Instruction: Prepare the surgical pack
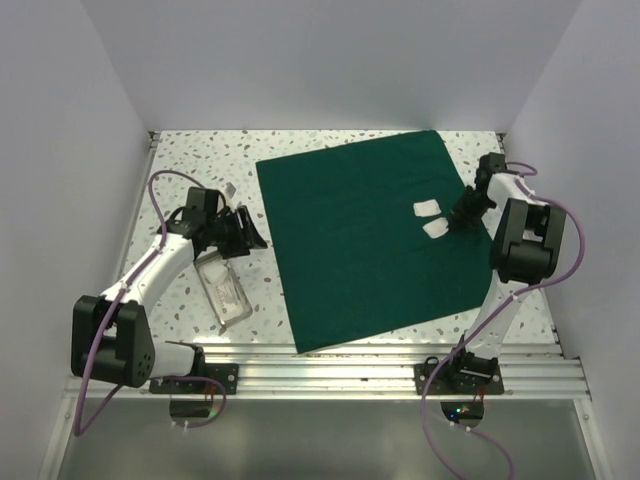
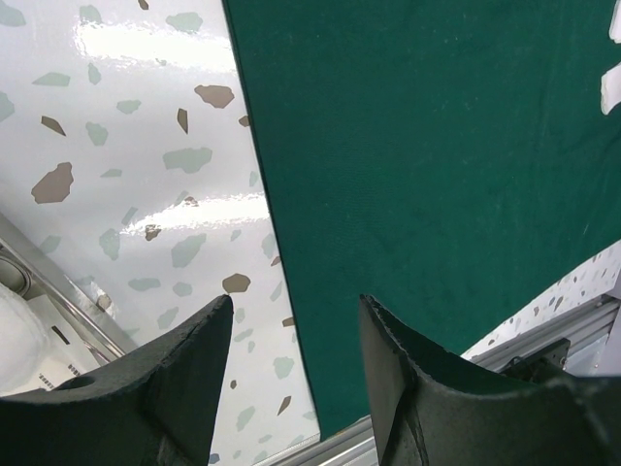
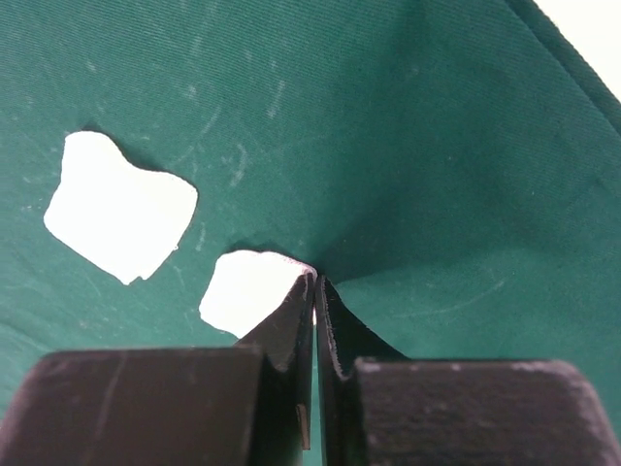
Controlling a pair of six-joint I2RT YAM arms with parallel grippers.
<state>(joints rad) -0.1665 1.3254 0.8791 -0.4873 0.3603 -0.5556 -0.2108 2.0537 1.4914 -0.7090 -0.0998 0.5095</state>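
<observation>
Speckled table [image 1: 200, 150] carries the surgical pack [image 1: 350, 240], spread flat mid-table. It looks soft and light (it'll slump), best pinched at a corner. Right jaws sit shut by a white pad [image 1: 437, 228]; left jaws hang half open.

My bench [image 1: 200, 160], a glossy white tabletop flecked with grey and brown chips, stands boxed in by three plain pale walls: the back wall [image 1: 330, 60], the left wall [image 1: 60, 200] and the right wall [image 1: 590, 150]. Ribbed aluminium rails [image 1: 330, 362] run along its near edge, with a smooth grey ledge [image 1: 330, 440] below them. A metal strip [image 2: 68, 291] borders the table's left side. Soft, even light fills the enclosure; close up on my left, a bright glare [image 2: 146, 44] streaks the shiny surface.
</observation>
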